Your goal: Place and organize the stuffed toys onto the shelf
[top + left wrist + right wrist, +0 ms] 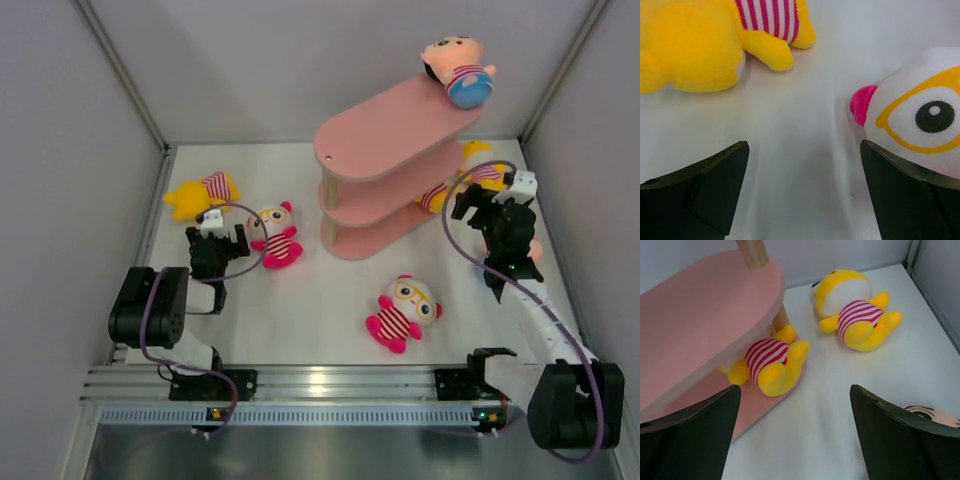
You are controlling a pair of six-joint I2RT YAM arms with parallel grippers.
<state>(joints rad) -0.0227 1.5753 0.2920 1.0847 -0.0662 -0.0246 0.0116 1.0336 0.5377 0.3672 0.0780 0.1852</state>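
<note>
While its fingers are gaping open, the left gripper is hovering just left of the pink goggle toy in the top view.

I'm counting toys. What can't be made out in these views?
Right wrist: head of the shelved yellow toy, hidden under a shelf board.
Right wrist: peach-headed toy, mostly behind the right finger and frame edge.
Left wrist: goggle-faced toy, body cut off by right edge.

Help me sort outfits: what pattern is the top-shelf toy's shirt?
Red-white stripes on the toy; best in top external view.
</note>
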